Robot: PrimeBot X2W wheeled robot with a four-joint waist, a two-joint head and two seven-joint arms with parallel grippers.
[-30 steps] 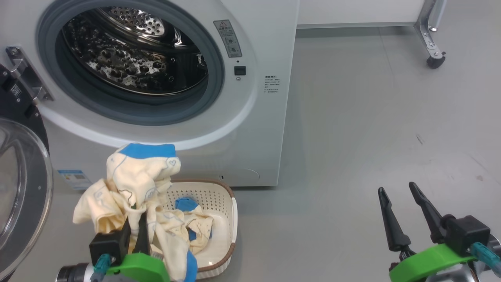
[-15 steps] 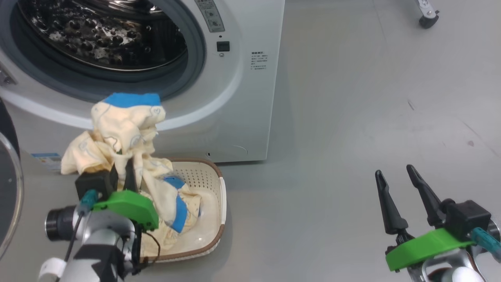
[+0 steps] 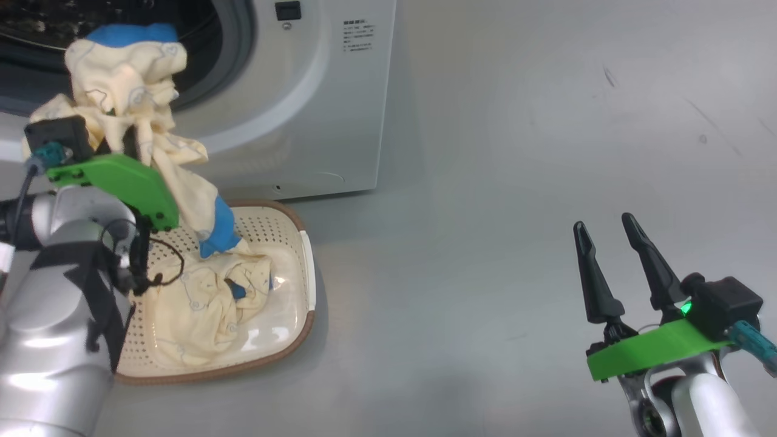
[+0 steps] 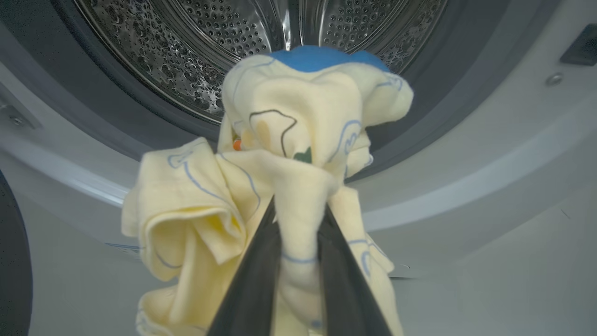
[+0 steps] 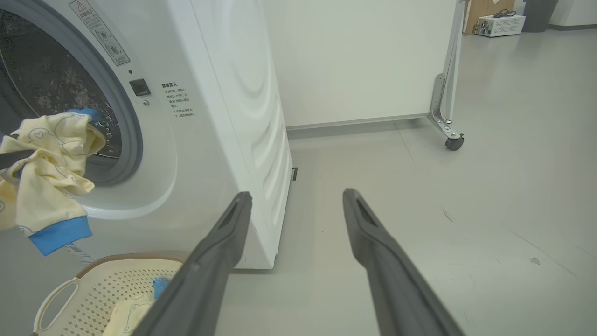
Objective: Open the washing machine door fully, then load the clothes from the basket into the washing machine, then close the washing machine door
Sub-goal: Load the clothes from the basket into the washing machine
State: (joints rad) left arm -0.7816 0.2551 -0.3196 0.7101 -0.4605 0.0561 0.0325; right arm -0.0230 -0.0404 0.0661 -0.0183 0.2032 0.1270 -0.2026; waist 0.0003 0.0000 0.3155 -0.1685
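Observation:
My left gripper (image 4: 301,219) is shut on a cream-yellow garment with blue cuffs (image 3: 124,73) that hangs in front of the washing machine's (image 3: 315,103) open mouth, just below the steel drum (image 4: 196,51). One blue cuff (image 3: 218,230) dangles above the basket (image 3: 306,255), which stands on the floor against the machine's front. More cream and blue clothes (image 3: 200,303) lie in the basket. A black strip of the open door's rim (image 4: 11,280) shows at the left edge of the left wrist view. My right gripper (image 3: 603,220) hovers open and holds nothing over the floor to the right.
Bare grey floor (image 3: 516,152) stretches right of the machine. A white panel on a metal leg with a caster (image 5: 454,142) stands behind the machine's right side. The held garment (image 5: 42,158) appears at the left of the right wrist view, with the basket's handle (image 5: 51,303) below it.
The head camera has tilted downward. My left gripper has carried the garment forward to the drum opening. The right gripper stays open and has moved slightly lower.

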